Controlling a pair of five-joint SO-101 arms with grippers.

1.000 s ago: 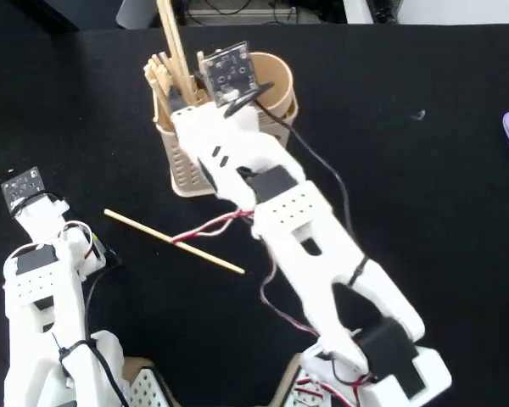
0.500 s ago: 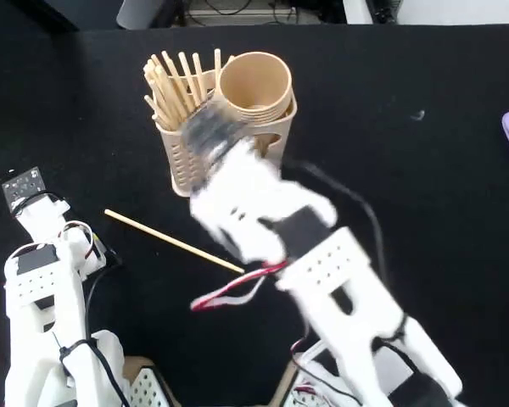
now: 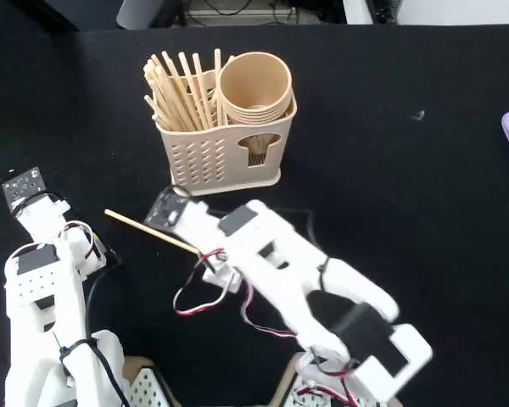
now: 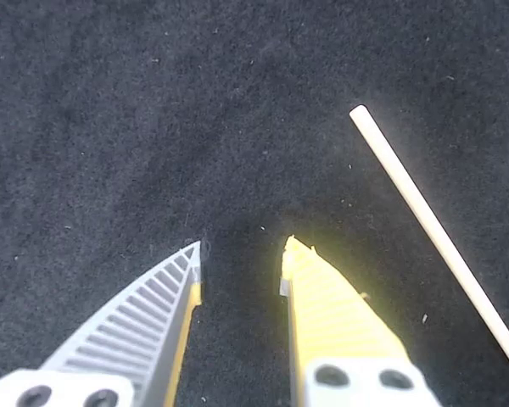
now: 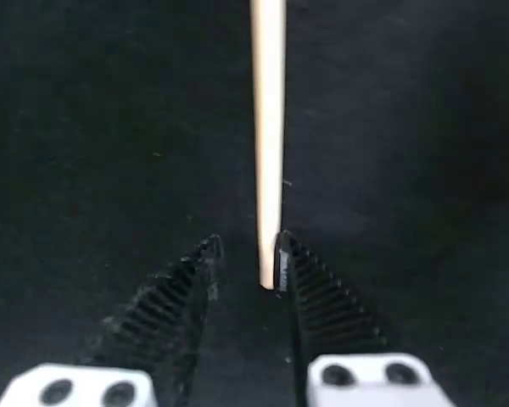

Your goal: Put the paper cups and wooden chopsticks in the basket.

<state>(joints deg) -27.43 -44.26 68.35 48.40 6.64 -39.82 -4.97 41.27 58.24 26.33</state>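
In the high view the basket [image 3: 221,159] stands on the black table [image 3: 407,212], toward 11 o'clock from the table's middle. Its 3 o'clock compartment holds the stacked cups [image 3: 254,85], upright. Its 9 o'clock compartment holds a bundle of chopsticks [image 3: 180,95], which fan out and lean toward 11 o'clock.

One loose chopstick [image 3: 140,226] lies flat on the table at about 7 o'clock from the basket and well apart from it. It runs from 10 o'clock to 4 o'clock, and its 4 o'clock end passes under the right arm [image 3: 271,263]. That arm reaches from its base at 5 o'clock toward 10 o'clock.

In the right wrist view we see the right gripper [image 5: 244,250] parted a little. The end of the loose chopstick [image 5: 268,127] sits between its jaws, touching one finger [image 5: 318,297], with a gap to the other.

The left arm [image 3: 42,271] stands at 8 o'clock of the table. In its wrist view the left gripper [image 4: 240,254] is slightly apart and holds nothing. It hangs over the bare table with the loose chopstick [image 4: 433,225] near it.
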